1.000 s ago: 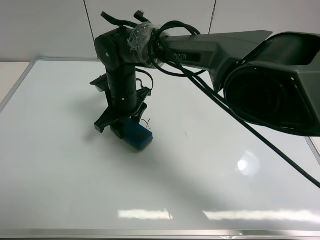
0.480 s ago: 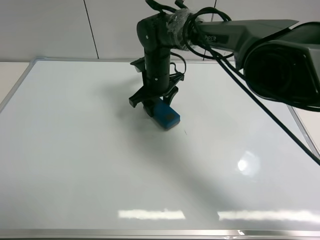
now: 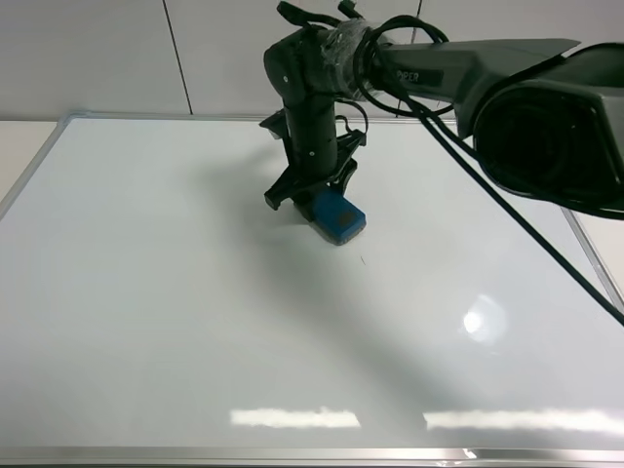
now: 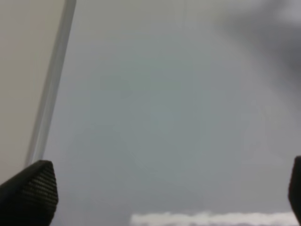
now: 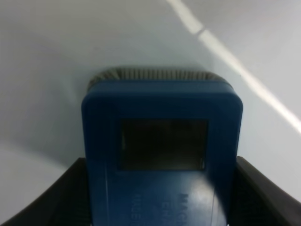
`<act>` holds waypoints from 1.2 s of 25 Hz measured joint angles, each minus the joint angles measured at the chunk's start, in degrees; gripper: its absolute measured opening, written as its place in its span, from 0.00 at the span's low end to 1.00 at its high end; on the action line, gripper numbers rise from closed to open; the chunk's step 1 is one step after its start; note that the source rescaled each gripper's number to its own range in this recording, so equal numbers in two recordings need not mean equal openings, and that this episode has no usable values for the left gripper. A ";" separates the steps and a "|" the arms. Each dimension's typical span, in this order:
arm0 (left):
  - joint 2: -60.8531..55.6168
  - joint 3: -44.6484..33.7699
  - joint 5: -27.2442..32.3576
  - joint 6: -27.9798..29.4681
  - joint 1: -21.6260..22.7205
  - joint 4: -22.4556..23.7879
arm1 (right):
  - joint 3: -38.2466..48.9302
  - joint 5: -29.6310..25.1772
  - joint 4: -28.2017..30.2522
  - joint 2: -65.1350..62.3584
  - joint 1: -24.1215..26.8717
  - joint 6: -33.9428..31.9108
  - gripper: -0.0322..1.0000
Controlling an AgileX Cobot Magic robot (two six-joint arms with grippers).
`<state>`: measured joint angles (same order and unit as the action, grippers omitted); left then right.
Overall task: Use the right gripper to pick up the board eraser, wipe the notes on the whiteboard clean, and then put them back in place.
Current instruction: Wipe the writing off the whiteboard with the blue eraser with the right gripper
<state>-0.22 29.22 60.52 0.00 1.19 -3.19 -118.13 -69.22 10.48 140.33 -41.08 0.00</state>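
Glossy white, silver-framed whiteboard [image 3: 146, 322] is lying flat. Black right pincer [image 3: 327, 207] is clamping the teal-blue rectangular board eraser [image 3: 339, 218] near a short black pen stroke [image 3: 362, 259]. Left pincer [image 4: 162, 193] is gaping open.

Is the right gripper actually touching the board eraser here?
Touching. The right wrist view shows the board eraser wedged in the right gripper, with both black fingers flush against its sides and no gap.

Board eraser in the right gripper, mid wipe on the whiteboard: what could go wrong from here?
1. The short pen stroke lies just beyond the board eraser, so a pass on the wrong line may miss it.
2. The loose black cable crosses above the whiteboard and might snag or drag as the arm sweeps.
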 joint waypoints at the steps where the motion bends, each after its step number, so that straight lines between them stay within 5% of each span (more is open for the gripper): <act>1: 0.00 0.00 0.00 0.00 0.00 0.00 | 0.40 0.00 -0.07 -0.04 -0.98 0.00 0.03; 11: 0.00 0.00 0.00 0.00 0.00 0.00 | 1.77 -0.86 -3.67 -0.20 -13.39 -1.42 0.03; 22: 0.00 0.00 0.00 0.00 0.00 0.00 | 2.89 -0.64 -4.43 -0.85 -15.70 -14.04 0.03; 30: 0.00 0.00 0.00 0.00 0.00 0.00 | 27.74 9.86 -5.76 -13.60 -12.33 -19.35 0.03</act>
<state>-0.22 29.22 60.52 0.00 1.19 -3.19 -90.39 -59.37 4.72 126.73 -53.41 -19.35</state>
